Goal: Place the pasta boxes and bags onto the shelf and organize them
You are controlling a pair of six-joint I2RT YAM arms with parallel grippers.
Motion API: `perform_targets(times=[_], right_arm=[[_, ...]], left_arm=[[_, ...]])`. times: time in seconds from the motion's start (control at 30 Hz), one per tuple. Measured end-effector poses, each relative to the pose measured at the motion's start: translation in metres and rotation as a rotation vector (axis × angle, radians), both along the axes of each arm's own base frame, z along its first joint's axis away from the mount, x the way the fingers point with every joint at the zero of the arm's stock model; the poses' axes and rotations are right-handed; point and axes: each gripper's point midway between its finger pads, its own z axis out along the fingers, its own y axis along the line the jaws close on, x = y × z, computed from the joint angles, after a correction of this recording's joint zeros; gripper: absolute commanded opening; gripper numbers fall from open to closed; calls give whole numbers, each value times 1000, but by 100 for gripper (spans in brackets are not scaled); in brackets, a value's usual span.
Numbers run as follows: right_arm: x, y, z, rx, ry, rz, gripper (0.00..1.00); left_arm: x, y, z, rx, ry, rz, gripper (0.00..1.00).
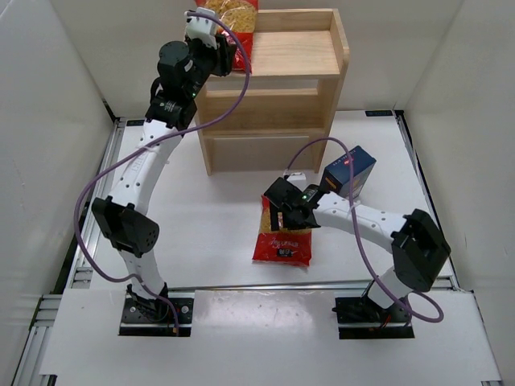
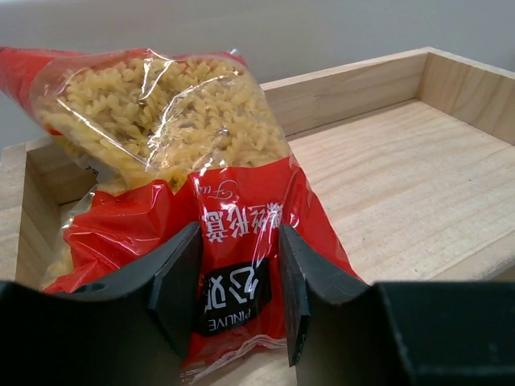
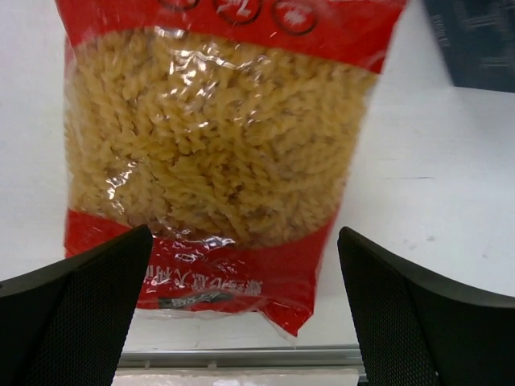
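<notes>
One red pasta bag [image 1: 234, 22] stands on the left of the top tier of the wooden shelf [image 1: 298, 56], leaning on its back wall. My left gripper [image 1: 221, 52] is at its lower end. In the left wrist view the bag [image 2: 169, 129] lies behind the parted fingers, and my left gripper [image 2: 240, 281] frames its dark label. The second red bag [image 1: 283, 240] lies flat on the table. My right gripper [image 1: 282, 211] hovers over its far end, wide open and empty, straddling the bag [image 3: 217, 137] in the right wrist view [image 3: 245, 297]. The dark blue pasta box [image 1: 350, 171] is on the table right of it.
The right part of the shelf's top tier [image 2: 402, 177] is bare wood with raised side panels. The blue box's corner [image 3: 475, 40] shows at the top right of the right wrist view. A metal rail [image 1: 273, 285] runs along the table's near edge.
</notes>
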Motion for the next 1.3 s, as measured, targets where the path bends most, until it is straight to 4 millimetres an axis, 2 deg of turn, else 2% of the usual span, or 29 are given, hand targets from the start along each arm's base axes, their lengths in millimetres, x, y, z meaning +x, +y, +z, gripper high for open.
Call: perform_targets(times=[0.1, 0.17, 0.23, 0.33, 0.37, 0.4, 0.53, 0.63, 0.67, 0.77, 0.97, 1.1, 1.2, 1.3], right_arm=[[-3, 6, -15, 5, 34, 35, 100], [-1, 13, -20, 26, 45, 55, 100], [3, 19, -23, 43, 45, 71, 100], [6, 25, -30, 47, 51, 89, 92], [6, 26, -33, 48, 55, 94, 90], [7, 27, -34, 51, 56, 97, 88], [8, 33, -40, 65, 66, 104, 76], [9, 35, -41, 72, 66, 108, 55], [9, 36, -41, 74, 65, 110, 28], [13, 39, -33, 96, 37, 114, 0], [6, 43, -27, 68, -12, 132, 0], [-11, 43, -18, 48, -18, 168, 0], [-23, 36, -5, 49, -18, 176, 0], [-26, 25, 17, 66, -51, 166, 0]], left_arm=[[-4, 0, -1, 1, -2, -8, 47], [-8, 0, -2, 2, 2, -10, 51], [-13, -1, -3, 4, 8, -18, 64], [-24, -7, -8, 14, 30, -40, 91], [-27, -10, -9, 18, 34, -47, 96], [-31, -12, -9, 20, 40, -53, 100], [-38, -12, -10, 21, 58, -50, 100], [-46, -8, -7, 23, 71, -43, 100], [-50, -6, -5, 22, 73, -44, 100], [-73, 2, -1, 21, 81, -48, 100], [-141, 27, 17, 5, 48, -63, 100], [-186, 44, 34, -20, -7, -71, 100], [-208, 58, 37, -33, -27, -50, 100], [-216, 70, 29, -38, -18, -10, 100]])
